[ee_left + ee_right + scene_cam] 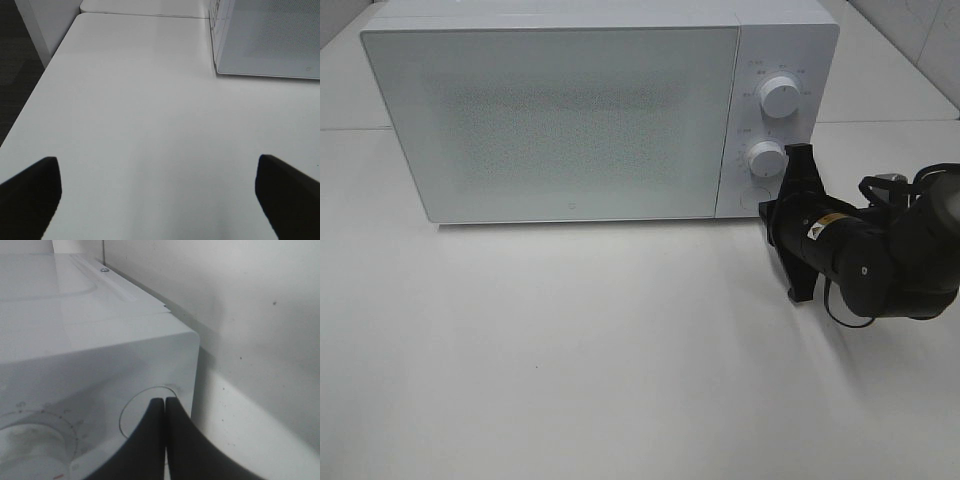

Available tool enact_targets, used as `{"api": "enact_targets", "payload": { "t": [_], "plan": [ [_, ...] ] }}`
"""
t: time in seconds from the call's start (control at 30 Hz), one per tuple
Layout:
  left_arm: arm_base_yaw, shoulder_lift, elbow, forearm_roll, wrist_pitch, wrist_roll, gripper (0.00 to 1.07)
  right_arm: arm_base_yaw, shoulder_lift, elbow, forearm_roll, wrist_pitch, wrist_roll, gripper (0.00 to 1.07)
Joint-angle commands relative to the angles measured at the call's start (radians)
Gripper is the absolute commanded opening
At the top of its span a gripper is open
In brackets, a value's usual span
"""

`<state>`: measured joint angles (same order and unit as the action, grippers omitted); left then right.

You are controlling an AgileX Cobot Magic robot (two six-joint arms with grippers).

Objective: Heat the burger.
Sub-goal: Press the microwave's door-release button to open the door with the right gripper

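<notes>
The burger is out of view in every frame. The white microwave (560,110) stands at the back of the table with its frosted door closed. My right gripper (164,401) is shut, and its joined tips rest against the round button (134,416) at the lower corner of the control panel. In the exterior high view that gripper (767,204) meets the panel below the lower dial (766,157). My left gripper (157,162) is open over bare table with nothing between its fingers. It does not show in the exterior high view.
An upper dial (779,97) sits above the lower one on the panel. A corner of the microwave (270,40) shows in the left wrist view, with the table's edge (30,110) and dark floor beside it. The right arm (900,250) lies on the table's right side.
</notes>
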<state>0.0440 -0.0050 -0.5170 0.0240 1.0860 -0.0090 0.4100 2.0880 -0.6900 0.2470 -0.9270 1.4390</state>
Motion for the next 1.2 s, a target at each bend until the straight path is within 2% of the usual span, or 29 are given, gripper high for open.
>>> {"api": "enact_targets", "payload": {
  "t": [0.03,0.37,0.63,0.83,1.2],
  "plan": [
    [0.003,-0.012,0.003,0.0,-0.016,-0.004,0.98,-0.001,0.021,-0.043,0.039,0.002,-0.037,0.0],
    [0.003,-0.012,0.003,0.0,-0.016,-0.004,0.98,-0.001,0.044,-0.111,0.03,0.0,-0.039,0.0],
    [0.003,-0.012,0.003,0.0,-0.016,-0.004,0.98,-0.001,0.044,-0.115,0.035,-0.172,-0.065,0.0],
    [0.003,-0.012,0.003,0.0,-0.016,-0.004,0.98,-0.001,0.041,-0.115,0.036,-0.215,-0.066,0.0],
    [0.003,-0.012,0.003,0.0,-0.016,-0.004,0.98,-0.001,0.041,-0.151,0.128,-0.29,-0.134,0.0]
  ]
}}
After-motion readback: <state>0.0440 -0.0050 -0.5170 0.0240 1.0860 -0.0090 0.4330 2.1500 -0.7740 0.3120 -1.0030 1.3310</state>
